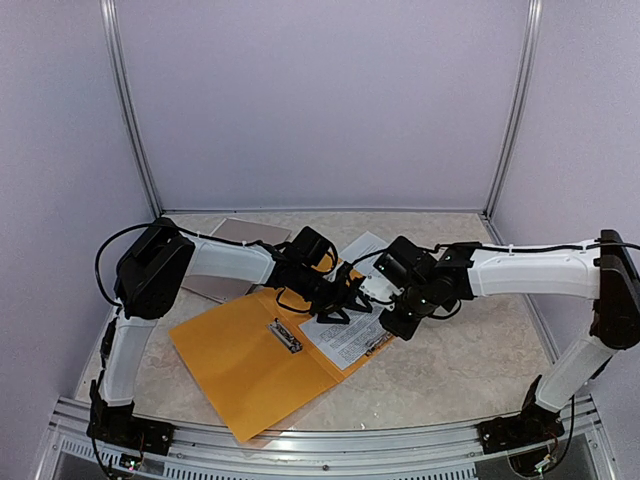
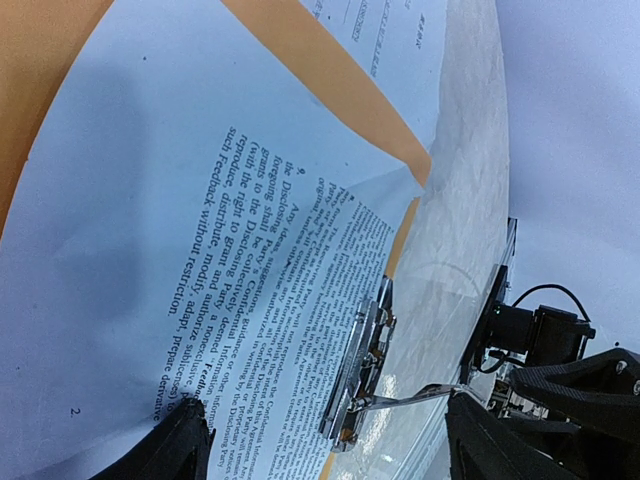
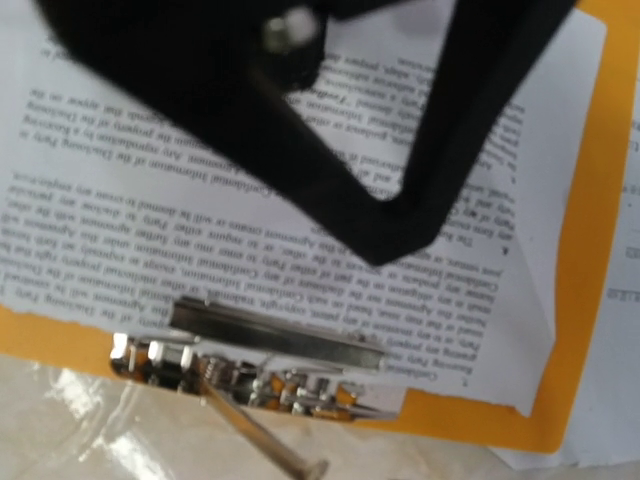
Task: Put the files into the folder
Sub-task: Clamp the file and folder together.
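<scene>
Top external view: the files (image 1: 350, 338) are seen lying on the right half of the open orange folder (image 1: 230, 370), one edge at its metal clip (image 1: 285, 335), and another sheet (image 1: 367, 246) is seen on the table (image 1: 460, 360) just beyond. The left gripper (image 1: 338, 308) is held over them with jaws wide apart, nothing between. The jaws of the right gripper (image 1: 392, 322) are blurred, and their state cannot be told
</scene>
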{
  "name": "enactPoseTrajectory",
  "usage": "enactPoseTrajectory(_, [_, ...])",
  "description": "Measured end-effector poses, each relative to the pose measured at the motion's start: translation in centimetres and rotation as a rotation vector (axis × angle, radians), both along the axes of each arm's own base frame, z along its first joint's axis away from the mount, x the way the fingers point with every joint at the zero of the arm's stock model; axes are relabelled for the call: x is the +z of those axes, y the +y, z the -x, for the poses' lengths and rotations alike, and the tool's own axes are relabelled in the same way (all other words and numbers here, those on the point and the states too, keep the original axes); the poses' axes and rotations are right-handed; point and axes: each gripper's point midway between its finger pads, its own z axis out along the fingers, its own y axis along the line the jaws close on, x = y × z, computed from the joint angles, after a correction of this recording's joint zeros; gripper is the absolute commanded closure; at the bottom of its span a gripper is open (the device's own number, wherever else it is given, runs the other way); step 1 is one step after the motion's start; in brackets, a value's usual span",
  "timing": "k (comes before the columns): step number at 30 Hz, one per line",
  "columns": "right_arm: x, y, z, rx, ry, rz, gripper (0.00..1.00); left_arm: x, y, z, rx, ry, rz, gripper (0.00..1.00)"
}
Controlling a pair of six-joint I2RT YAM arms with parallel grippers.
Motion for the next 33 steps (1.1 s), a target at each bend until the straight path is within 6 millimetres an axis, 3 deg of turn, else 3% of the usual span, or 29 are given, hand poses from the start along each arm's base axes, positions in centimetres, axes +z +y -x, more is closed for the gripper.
enactPoseTrajectory(16, [-0.9,0.1,-0.2,-0.006,0.028,-0.02,0.82,0.0,0.0,-0.1,0.002,-0.003,-0.002,0.22])
enactPoseTrajectory(33, [-1.9,-0.6,-0.6,-0.025,0.04,-0.01,0.84,0.0,0.1,0.0,0.002,-0.003,-0.005,0.22])
